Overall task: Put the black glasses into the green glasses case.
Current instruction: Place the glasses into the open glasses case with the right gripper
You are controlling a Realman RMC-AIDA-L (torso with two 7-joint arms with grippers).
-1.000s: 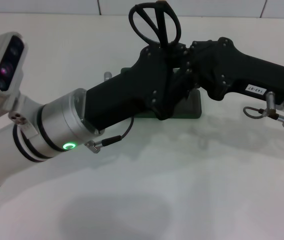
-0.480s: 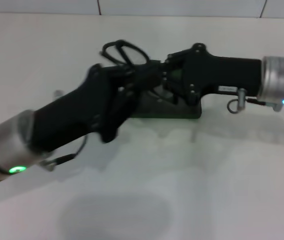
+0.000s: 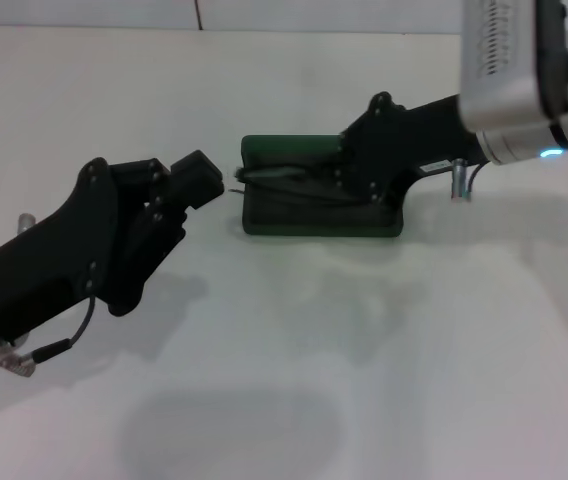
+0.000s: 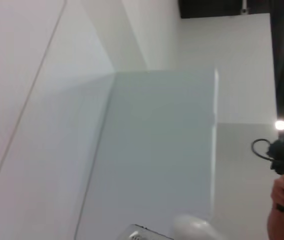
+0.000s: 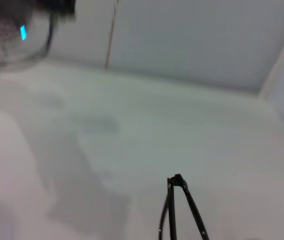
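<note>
Two grippers, now parted: left gripper (image 3: 202, 180) withdrawn, jaws nearly shut, empty; right gripper (image 3: 339, 172) lowers black glasses (image 3: 274, 174), gripped, into green glasses case (image 3: 314, 222).

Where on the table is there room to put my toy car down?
The wide front stretch of the white table, nearer than the green glasses case, is bare. So is the far strip by the wall. It's crowded in the middle: the right end effector is over the case with the black glasses, and the left end effector sits beside it.
</note>
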